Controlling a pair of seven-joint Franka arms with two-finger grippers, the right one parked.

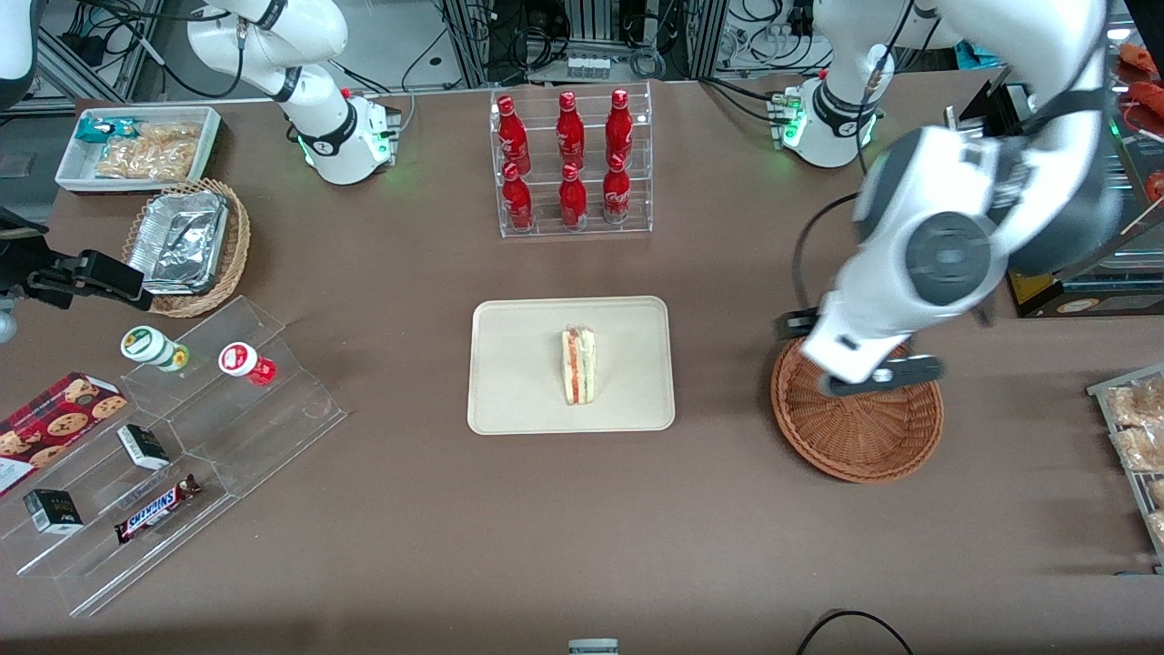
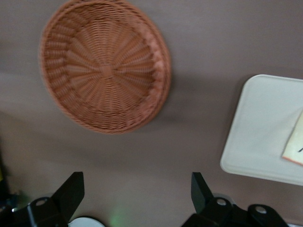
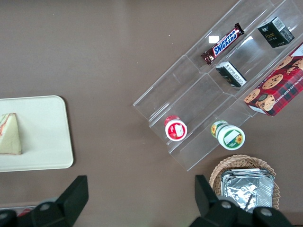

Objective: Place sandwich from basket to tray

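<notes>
Although the basket (image 1: 857,417) is the sandwich's stated source, it now holds nothing: the wrist view shows only bare woven bottom inside its rim (image 2: 105,66). The sandwich (image 1: 578,366) lies on the tray (image 1: 518,364), near the tray's middle and slightly toward the edge on the working arm's side, its long axis running from the tray's nearer edge to its farther one. One corner of it (image 2: 294,147) also shows on the tray (image 2: 265,127) in the left wrist view.

The gripper (image 1: 878,375) hangs over the basket, above the part of the rim farthest from the front camera. Its fingers (image 2: 71,191) stand wide apart with nothing between them, so the tool is fully spread and unloaded. Judged from this layout, the transfer appears complete.

Handling properties, inferred from appearance: the sandwich is light and soft. White bread compresses readily, and the red and green filling layers could slide or squeeze out under a firm pinch. The clear wrap looks smooth and probably slippery, and it may crease or slip against hard fingers. A sound hold would take the two broad bread faces, about midway along the wedge, where the body is thickest and the layers are pressed together, not apart. The pointed tip and the cut face showing the filling are poorer places. Closing force should be gentle.
</notes>
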